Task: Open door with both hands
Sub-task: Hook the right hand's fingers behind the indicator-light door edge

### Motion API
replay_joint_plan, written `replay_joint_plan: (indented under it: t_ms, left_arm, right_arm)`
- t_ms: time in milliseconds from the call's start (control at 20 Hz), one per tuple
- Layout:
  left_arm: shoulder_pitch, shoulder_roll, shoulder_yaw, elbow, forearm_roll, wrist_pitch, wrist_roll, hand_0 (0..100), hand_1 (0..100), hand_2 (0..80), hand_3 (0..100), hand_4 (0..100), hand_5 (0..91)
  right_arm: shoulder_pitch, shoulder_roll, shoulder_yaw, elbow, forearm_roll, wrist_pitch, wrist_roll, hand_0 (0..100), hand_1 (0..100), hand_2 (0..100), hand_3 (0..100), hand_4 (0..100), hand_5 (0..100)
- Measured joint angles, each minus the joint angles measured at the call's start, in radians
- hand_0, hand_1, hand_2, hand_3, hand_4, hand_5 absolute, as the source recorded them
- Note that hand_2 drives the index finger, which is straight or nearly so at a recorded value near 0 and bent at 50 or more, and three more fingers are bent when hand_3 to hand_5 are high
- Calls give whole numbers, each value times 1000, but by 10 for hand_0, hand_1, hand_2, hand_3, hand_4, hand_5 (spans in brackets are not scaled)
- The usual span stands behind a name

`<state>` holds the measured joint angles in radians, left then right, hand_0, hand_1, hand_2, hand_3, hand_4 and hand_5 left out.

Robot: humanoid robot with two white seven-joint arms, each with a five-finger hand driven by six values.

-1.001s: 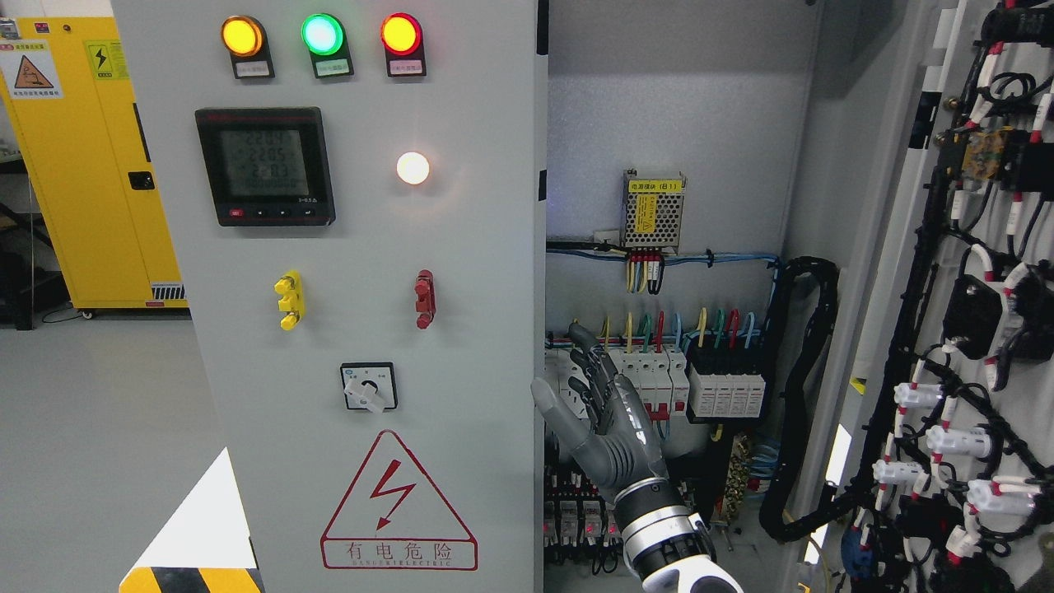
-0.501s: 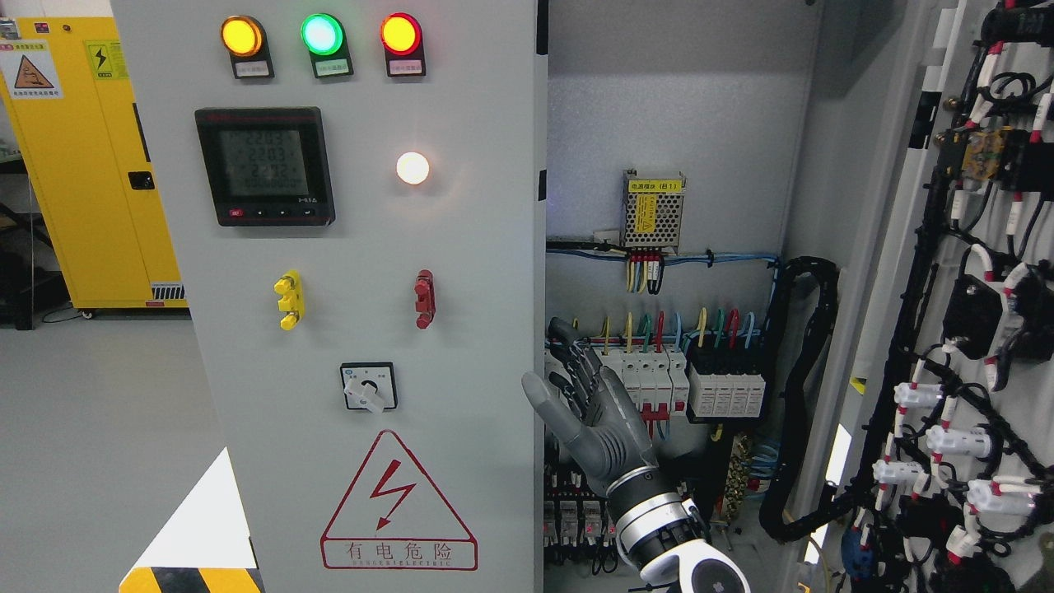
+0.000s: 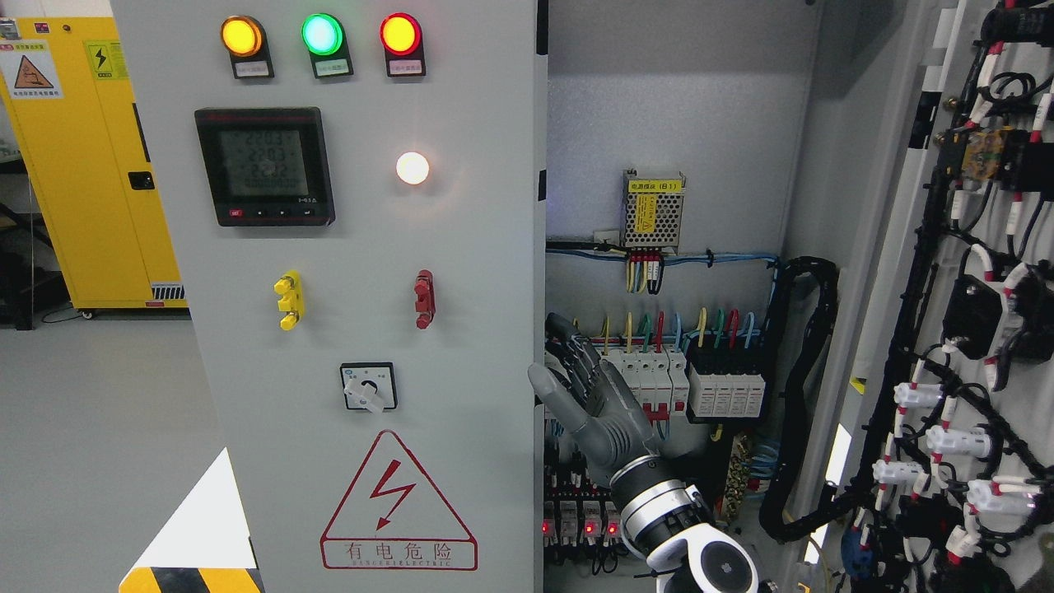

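Fingers point(image 3: 576, 362) of the right hand point(image 3: 597, 403) are spread and nearly straight, pointing up and to the left, thumb held apart on the left side; they hold nothing. The hand stands at the right edge of the closed left door point(image 3: 346, 296), in front of the cabinet's open half; whether the fingertips touch that edge cannot be told. The right arm point(image 3: 700, 560) enters from the bottom edge, right of centre, ending in a silver wrist ring and a white joint. The left hand is out of view.

Left door: grey, filling the middle of the view; three round lamps along the top, amber point(image 3: 241, 35), green point(image 3: 322, 34) and red point(image 3: 400, 34), all lit; a black meter point(image 3: 264, 165) with a dim display below them; a white lamp point(image 3: 412, 168) lit beside the meter; a yellow knob point(image 3: 288, 300) and a red knob point(image 3: 424, 298) lower down; a small rotary switch point(image 3: 368, 387); a red warning triangle point(image 3: 398, 502) with a lightning bolt at the bottom.

Right door point(image 3: 972, 329): swung open at the far right, its inner face covered in black cable bundles and white connectors.

Cabinet interior: a small metal power supply point(image 3: 653, 211) with a yellow label on the back wall; a row of breakers point(image 3: 692, 383) with coloured wires just behind the hand. A yellow cabinet point(image 3: 90, 165) stands at the far left, well apart.
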<state>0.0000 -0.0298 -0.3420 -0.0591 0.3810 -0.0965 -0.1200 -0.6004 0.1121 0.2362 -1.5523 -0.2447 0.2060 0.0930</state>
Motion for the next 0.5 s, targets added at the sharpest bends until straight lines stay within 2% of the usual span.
replay_joint_plan:
  t_ms: [350, 501]
  left_arm:
    - [0, -7, -2, -2, 0, 0, 4, 120, 556, 0, 0, 0, 0]
    - [0, -10, -2, -4, -1, 0, 5, 120, 556, 0, 0, 0, 0]
  right_arm:
    - [-23, 1, -15, 27, -6, 0, 10, 0, 500, 40, 0, 0, 0]
    - [-27, 2, -20, 34, -16, 0, 40, 0, 500, 40, 0, 0, 0]
